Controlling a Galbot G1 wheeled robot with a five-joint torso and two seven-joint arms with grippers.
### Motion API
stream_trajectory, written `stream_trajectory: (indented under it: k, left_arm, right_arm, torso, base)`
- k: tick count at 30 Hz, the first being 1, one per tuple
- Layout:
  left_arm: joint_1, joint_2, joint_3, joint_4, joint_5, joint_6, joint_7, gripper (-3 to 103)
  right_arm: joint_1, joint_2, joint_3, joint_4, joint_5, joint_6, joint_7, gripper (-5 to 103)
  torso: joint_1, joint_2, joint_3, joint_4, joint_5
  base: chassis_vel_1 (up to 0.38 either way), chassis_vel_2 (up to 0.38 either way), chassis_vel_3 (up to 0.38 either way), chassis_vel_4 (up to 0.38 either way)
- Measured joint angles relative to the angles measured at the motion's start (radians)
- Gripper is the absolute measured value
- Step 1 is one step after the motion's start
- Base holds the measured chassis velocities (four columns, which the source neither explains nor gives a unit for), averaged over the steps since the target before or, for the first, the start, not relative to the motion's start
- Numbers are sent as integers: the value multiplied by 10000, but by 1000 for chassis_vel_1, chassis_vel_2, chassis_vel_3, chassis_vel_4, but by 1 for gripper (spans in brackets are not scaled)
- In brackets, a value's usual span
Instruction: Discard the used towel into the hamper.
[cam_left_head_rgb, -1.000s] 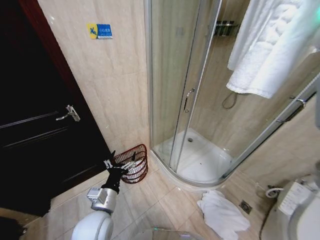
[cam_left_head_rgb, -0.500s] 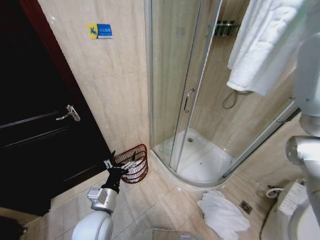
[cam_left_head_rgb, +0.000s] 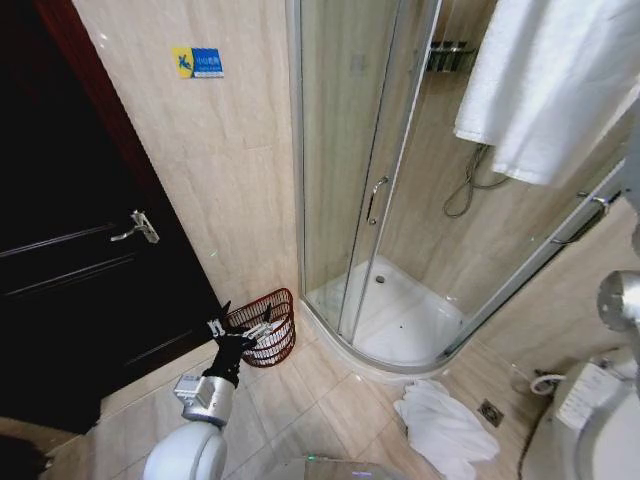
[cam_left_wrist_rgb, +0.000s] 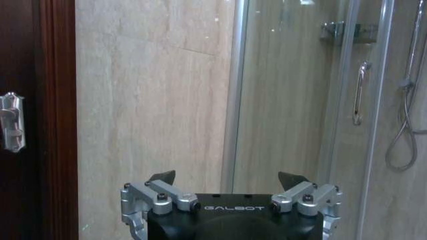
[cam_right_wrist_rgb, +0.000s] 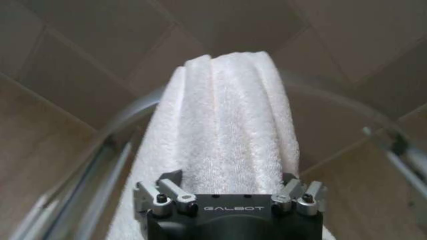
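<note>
While I'm standing in this bathroom, the thing that catches my eye is the hamper (cam_left_head_rgb: 275, 330). It's a little round wire basket, dark reddish-brown and open weave, so you can see right through the sides. The rim flares out wider than the base. It sits on the floor tiles (cam_left_head_rgb: 330, 400) by the beige wall, between the dark door (cam_left_head_rgb: 70, 250) and the glass shower cabin (cam_left_head_rgb: 370, 180).

The left gripper (cam_left_head_rgb: 245, 318) is at about door-handle height, and the hamper is well below its jaws, though from the head view they overlap the rim. They don't actually touch the wire. The jaws are spread wide with nothing between them. In the left wrist view, the left gripper (cam_left_wrist_rgb: 228, 177) points at the wall and the edge of the shower glass.

The right gripper (cam_right_wrist_rgb: 230, 177) is way up high at the hanging towel (cam_right_wrist_rgb: 227, 115). It's a thick white terry towel, bunched into long vertical folds and draped over the top of the shower cabin. Those jaws are also wide apart, and the folds sit right in the gap between the tips, pretty much filling it. From the head view, that hanging towel (cam_left_head_rgb: 545, 90) is well apart from the hamper.

There's also a crumpled towel (cam_left_head_rgb: 445, 425) on the floor outside the shower tray, well away from both sets of jaws.
</note>
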Motion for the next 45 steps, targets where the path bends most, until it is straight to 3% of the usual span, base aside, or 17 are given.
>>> stream_trajectory:
  k: [3, 9, 17, 21, 36, 45]
  left_arm:
    - [0, 0, 0, 0, -1, 0, 0, 100]
    - [0, 0, 0, 0, 0, 0, -1, 100]
    - [0, 0, 0, 0, 0, 0, 0, 100]
    - [0, 0, 0, 0, 0, 0, 0, 100]
    - [0, 0, 0, 0, 0, 0, 0, 100]
    - [0, -2, 0, 0, 0, 0, 0, 100]
  right_arm:
    - [48, 49, -49, 4, 61, -13, -24, 82]
    - [143, -63, -202, 132, 155, -24, -63, 55]
    - [153, -111, -312, 235, 175, -24, -64, 33]
    - [86, -110, -313, 257, 181, -4, -73, 15]
    - [-306, -296, -214, 862, 508, 50, 88, 11]
    - [-1468, -1139, 237, 2120, 681, 331, -123, 11]
  torso:
    - [0, 0, 0, 1, 3]
    - [0, 0, 0, -1, 6]
    - [0, 0, 0, -1, 5]
    - [0, 0, 0, -1, 4]
    - [0, 0, 1, 0, 4]
    - [0, 0, 0, 0, 6]
  base:
    - [0, 0, 0, 0]
    - [0, 0, 0, 0]
    - [0, 0, 0, 0]
    - [0, 0, 0, 0]
    - [0, 0, 0, 0]
    - [0, 0, 0, 0]
